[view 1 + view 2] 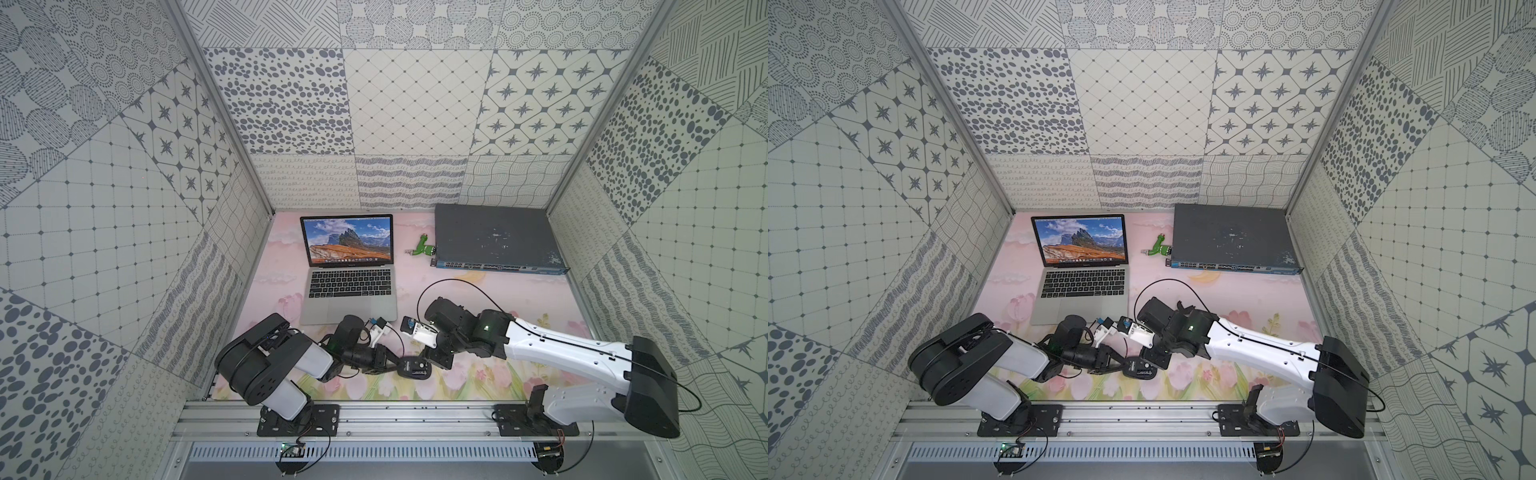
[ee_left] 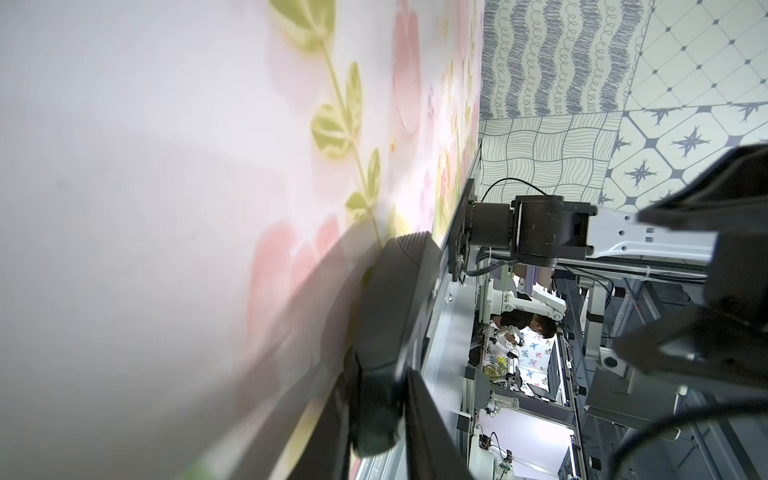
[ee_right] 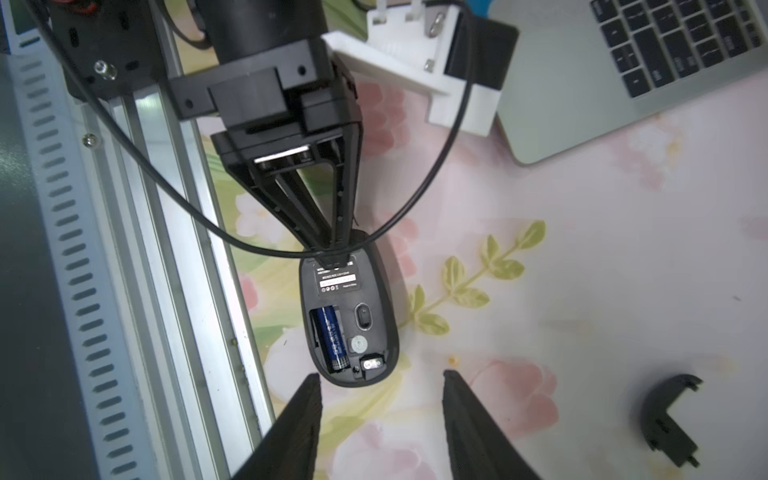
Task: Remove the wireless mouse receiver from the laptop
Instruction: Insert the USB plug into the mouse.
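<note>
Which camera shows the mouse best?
Right wrist view: the mouse lies underside up, battery showing. Both top views show a tiny mouse; the left wrist view shows only its blurred dark side.

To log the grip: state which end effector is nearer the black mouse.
Left. The left end effector grips one end of the mouse; the right end effector hangs open by its opposite end.

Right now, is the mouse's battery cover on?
No, the mouse shows its blue battery bare, and the cover lies apart on the mat.
</note>
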### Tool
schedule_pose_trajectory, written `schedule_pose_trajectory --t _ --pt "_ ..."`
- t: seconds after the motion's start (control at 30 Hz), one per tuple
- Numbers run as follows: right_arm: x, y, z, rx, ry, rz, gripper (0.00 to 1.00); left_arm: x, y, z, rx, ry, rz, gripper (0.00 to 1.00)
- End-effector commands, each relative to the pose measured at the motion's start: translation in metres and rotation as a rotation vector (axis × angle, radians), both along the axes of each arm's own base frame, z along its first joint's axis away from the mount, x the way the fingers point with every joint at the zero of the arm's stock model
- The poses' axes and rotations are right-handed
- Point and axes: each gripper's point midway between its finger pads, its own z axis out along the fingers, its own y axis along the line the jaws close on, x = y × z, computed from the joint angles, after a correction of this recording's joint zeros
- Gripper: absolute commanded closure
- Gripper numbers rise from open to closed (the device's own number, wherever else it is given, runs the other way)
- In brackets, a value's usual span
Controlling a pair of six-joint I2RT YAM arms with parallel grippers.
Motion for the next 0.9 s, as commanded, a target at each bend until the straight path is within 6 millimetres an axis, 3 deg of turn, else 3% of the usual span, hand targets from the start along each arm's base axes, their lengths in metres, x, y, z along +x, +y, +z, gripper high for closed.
schedule_pose_trajectory --t 0.0,0.17,0.33,0.87 --pt "0.002 -0.017 -0.009 -0.043 0.01 -0.037 0.53 -0.004 0.011 -0.022 0.102 0.035 0.03 0.78" --pt "0.002 -0.03 -0.037 -0.142 0.035 -0.06 0.55 -0.004 0.011 -0.021 0.101 0.034 0.03 0.78" --pt "0.005 -0.026 -0.061 -0.22 0.07 -0.048 0.57 -0.005 0.011 -0.021 0.102 0.035 0.03 0.78" --pt "0.002 -0.01 -0.066 -0.19 0.11 -0.018 0.57 -0.004 0.012 -0.022 0.104 0.034 0.031 0.78"
